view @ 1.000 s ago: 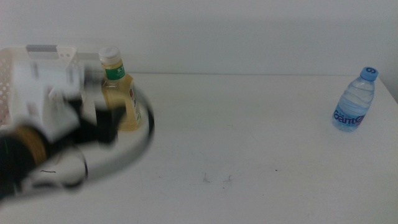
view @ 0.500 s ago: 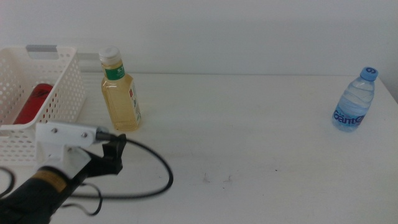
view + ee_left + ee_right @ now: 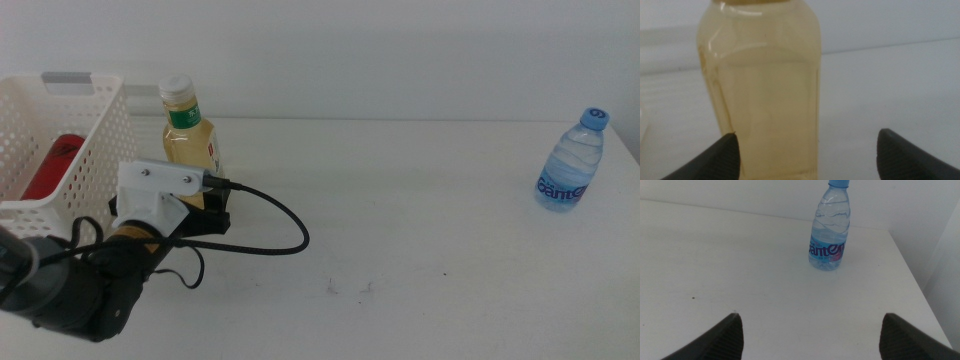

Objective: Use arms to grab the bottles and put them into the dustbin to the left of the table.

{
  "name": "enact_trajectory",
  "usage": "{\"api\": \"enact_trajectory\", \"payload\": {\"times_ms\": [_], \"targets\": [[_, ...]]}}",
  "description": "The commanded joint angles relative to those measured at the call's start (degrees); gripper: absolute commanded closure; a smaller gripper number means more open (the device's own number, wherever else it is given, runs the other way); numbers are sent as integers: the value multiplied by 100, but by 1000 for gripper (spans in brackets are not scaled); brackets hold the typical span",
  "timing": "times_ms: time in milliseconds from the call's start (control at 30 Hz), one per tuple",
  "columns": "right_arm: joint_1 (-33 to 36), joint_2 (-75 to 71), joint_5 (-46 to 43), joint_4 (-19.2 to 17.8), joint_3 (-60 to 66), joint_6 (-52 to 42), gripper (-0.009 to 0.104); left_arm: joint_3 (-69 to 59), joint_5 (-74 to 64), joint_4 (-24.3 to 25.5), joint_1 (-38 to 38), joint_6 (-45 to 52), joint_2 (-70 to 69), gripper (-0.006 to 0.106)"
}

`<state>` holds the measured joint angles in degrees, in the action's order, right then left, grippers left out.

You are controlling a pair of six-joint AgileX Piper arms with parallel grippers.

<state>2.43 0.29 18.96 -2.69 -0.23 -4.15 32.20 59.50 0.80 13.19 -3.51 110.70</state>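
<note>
White table point(image 3: 420, 200); left wrist alone shows jaws flanking yellow bottle point(image 3: 765, 85).

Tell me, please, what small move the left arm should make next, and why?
Probably ease the left gripper forward, then close: its jaws are open, the yellow bottle stands upright just ahead, off-centre toward one jaw and not yet between them.

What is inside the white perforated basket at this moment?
The white perforated plastic basket holds a slim red can, lying along its floor and seen partly through the holes. The near wall and the left arm's pincer cover the rest, so nothing more can be confirmed.
</note>
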Motion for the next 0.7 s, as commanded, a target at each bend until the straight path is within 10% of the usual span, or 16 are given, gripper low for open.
{"api": "enact_trajectory", "payload": {"times_ms": [0,667], "targets": [[-25,-29,-89,-15,23,-14,8,159,154,-80,-12,185,99,7],[-25,-29,-89,-15,23,-14,8,269,340,-323,-72,159,259,7]]}}
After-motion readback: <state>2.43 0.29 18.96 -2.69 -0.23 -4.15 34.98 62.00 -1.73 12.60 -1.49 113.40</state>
